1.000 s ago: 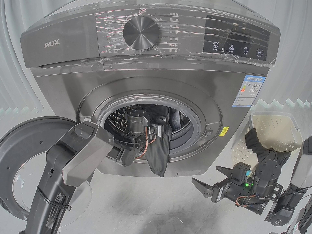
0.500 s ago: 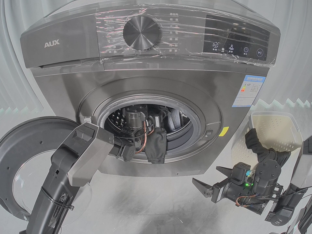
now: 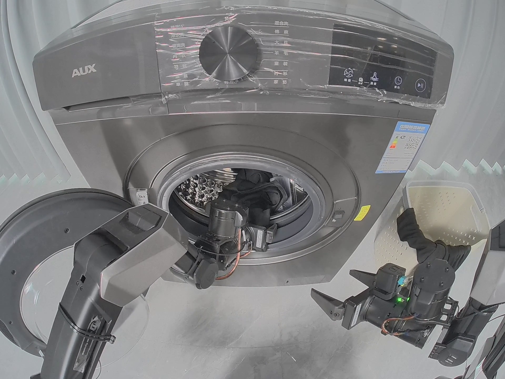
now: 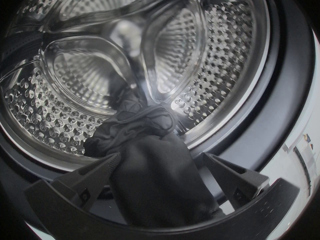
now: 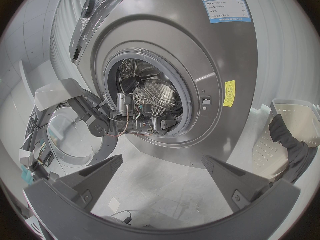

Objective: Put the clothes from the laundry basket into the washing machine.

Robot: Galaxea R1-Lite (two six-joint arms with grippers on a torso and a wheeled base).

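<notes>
The grey washing machine stands with its round opening facing me. A dark garment lies inside the drum, one end draped toward the door seal. My left gripper sits at the lower lip of the opening, open; in the left wrist view the dark garment lies loose between the spread fingers. The right gripper hovers open and empty above the floor, left of the cream laundry basket. Another dark garment hangs over the basket's rim.
The washer door is swung open to the left, close beside my left arm. Pale floor stretches in front of the machine. The basket stands on the floor to the machine's right, against a white curtain.
My left gripper carried the hanging dark garment up and into the drum, let go, and drew back down to the lip. The right arm stayed still.
</notes>
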